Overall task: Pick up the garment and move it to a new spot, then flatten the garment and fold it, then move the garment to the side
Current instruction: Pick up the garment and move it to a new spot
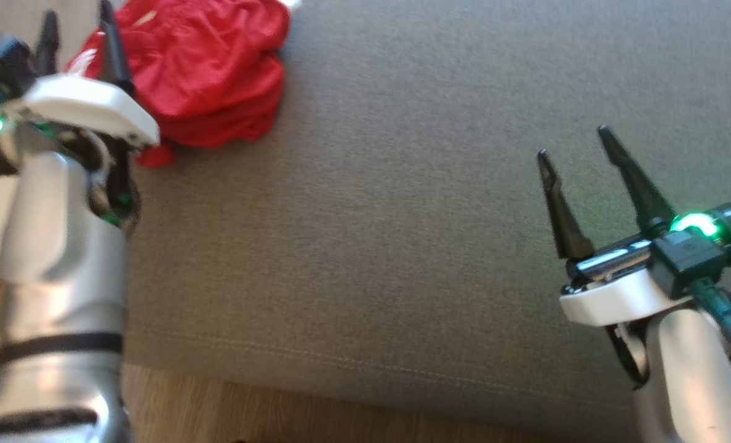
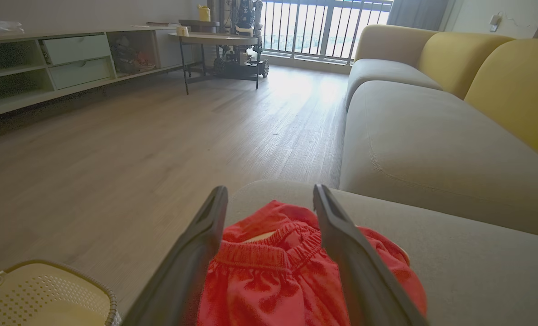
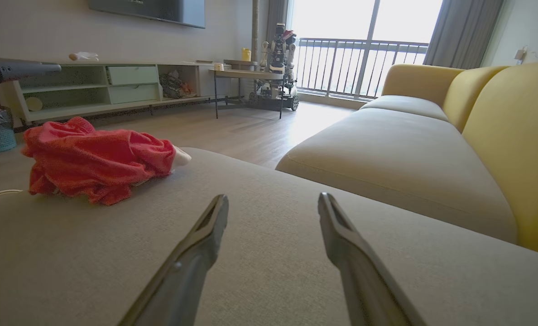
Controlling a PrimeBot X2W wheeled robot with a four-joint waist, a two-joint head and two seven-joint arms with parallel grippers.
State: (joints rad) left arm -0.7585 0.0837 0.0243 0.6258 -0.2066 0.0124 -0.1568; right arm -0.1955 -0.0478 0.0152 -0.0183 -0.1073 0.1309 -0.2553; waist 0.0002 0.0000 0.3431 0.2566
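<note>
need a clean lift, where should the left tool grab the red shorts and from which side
Likely the elastic waistband of the red shorts: a raised, bunched ridge on the crumpled heap. Come from above with the open left tool, whose fingers frame it.

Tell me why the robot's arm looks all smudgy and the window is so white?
Head view: the left forearm and the red shorts look smeared and soft, probably motion blur. Right wrist view: daylight washes the window out to plain white. Left wrist view: the same light glares off the wooden floor.
</note>
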